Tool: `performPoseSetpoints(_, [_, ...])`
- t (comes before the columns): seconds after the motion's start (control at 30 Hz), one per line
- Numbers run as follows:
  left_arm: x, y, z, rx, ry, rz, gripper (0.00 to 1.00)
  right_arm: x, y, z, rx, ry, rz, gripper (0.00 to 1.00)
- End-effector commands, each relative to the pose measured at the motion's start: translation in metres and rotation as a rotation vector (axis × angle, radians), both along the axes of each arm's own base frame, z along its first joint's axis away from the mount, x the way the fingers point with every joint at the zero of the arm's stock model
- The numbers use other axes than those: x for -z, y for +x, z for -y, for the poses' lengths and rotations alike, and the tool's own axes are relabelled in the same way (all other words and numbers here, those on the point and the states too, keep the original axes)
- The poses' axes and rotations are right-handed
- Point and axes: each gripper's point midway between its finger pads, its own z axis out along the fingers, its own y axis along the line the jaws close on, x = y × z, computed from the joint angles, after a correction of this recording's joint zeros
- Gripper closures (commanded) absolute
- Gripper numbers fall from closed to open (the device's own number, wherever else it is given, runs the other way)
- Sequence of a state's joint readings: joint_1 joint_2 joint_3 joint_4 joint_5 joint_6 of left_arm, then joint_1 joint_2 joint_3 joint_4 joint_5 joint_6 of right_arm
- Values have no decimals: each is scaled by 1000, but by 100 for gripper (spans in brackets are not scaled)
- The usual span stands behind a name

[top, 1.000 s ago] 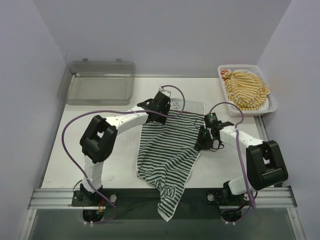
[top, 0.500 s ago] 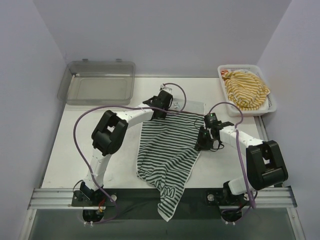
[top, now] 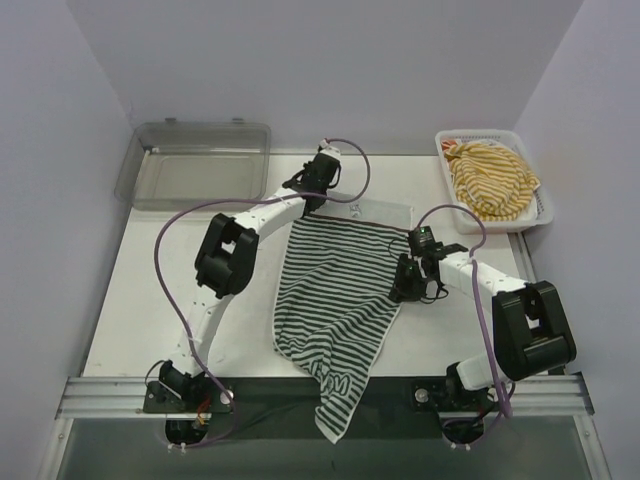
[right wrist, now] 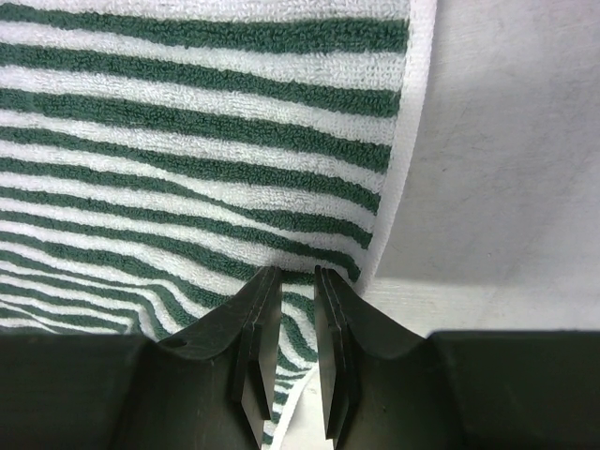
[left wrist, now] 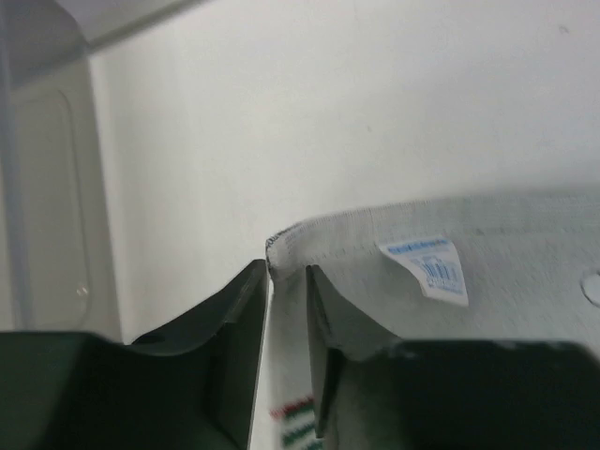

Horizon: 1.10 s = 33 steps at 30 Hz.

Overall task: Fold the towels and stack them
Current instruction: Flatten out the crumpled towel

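Top external: seeing green striped towel lying spread in middle of table, near end hanging over front edge. Pinching its far left corner with left gripper, jaws nearly together. Gripping its right edge with right gripper, equally narrow. Yellow striped towel sitting bunched in basket.

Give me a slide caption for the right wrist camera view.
Right pincer pinching the side hem of the green-and-white striped towel on the white table.
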<state>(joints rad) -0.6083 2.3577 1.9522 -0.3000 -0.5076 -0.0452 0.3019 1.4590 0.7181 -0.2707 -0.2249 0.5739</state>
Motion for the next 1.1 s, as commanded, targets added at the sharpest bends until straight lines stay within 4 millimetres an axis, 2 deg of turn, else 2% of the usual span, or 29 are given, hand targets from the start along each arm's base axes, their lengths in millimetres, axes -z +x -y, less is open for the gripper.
performPoseSetpoints(0.0, [-37, 41, -20, -53, 112, 130, 64, -6, -2, 1, -15, -13, -11, 78])
performPoseSetpoints(0.03, [-42, 47, -23, -53, 144, 142, 46, -7, -1, 1, -14, -14, -8, 78])
performPoseSetpoints(0.13, [-46, 58, -32, -79, 184, 159, 24, -9, 1, 0, -22, -21, 0, 76])
performPoseSetpoints(0.17, [-54, 59, -36, -89, 175, 168, 14, -11, 3, 1, -24, -27, 7, 75])
performPoseSetpoints(0.23, [-60, 57, -36, -96, 139, 164, 9, -14, 5, -1, -37, -31, 22, 75])
performPoseSetpoints(0.27, [-74, 51, -36, -94, 123, 163, 6, -18, 8, -1, -40, -38, 31, 74])
performPoseSetpoints(0.33, [-81, 39, -29, -81, 71, 140, 5, -26, 11, -2, -53, -47, 61, 74])
performPoseSetpoints(0.37, [-102, 26, -29, -72, 46, 132, 4, -28, 10, -3, -64, -54, 65, 73])
performPoseSetpoints(0.4, [-107, 14, -17, -30, 9, 112, 4, -35, 14, -3, -66, -64, 91, 72])
performPoseSetpoints(0.43, [-96, -3, -14, -33, -15, 66, 4, -37, 14, -2, -69, -68, 97, 72])
performPoseSetpoints(0.47, [-123, -21, -13, -19, -51, 77, 4, -42, 13, -3, -75, -68, 106, 72])
performPoseSetpoints(0.5, [-122, -41, 0, 9, -89, 51, 4, -44, 13, -4, -76, -70, 112, 72])
performPoseSetpoints(0.53, [-101, -64, -2, 20, -68, -7, 4, -45, 11, -4, -75, -71, 110, 72])
performPoseSetpoints(0.57, [-123, -86, -6, 24, -102, 5, 4, -48, 10, -6, -78, -69, 117, 72])
performPoseSetpoints(0.63, [-116, -127, 4, 40, -165, -44, 5, -49, 8, -8, -79, -61, 113, 72])
performPoseSetpoints(0.67, [-100, -155, -11, 32, -165, -91, 6, -50, 5, -9, -78, -58, 105, 73])
performPoseSetpoints(0.73, [-81, -190, -9, 37, -246, -176, 9, -50, 1, -11, -83, -54, 91, 73])
performPoseSetpoints(0.77, [-66, -213, -20, 28, -250, -219, 9, -48, 0, -11, -76, -54, 83, 73])
performPoseSetpoints(0.8, [-54, -227, -22, 14, -283, -264, 10, -48, -1, -11, -72, -54, 78, 73])
performPoseSetpoints(0.83, [-46, -237, -25, 10, -290, -280, 11, -45, -4, -12, -69, -50, 61, 73])
performPoseSetpoints(0.87, [-30, -250, -33, 0, -285, -308, 12, -41, -6, -11, -58, -56, 46, 73])
performPoseSetpoints(0.9, [-23, -259, -31, 1, -313, -341, 12, -38, -7, -10, -54, -64, 39, 73])
performPoseSetpoints(1.0, [-1, -269, -34, -1, -325, -376, 15, -27, -6, -3, -34, -104, 14, 73])
performPoseSetpoints(1.07, [10, -266, -32, -1, -318, -380, 16, -20, 0, 2, -19, -131, 4, 73])
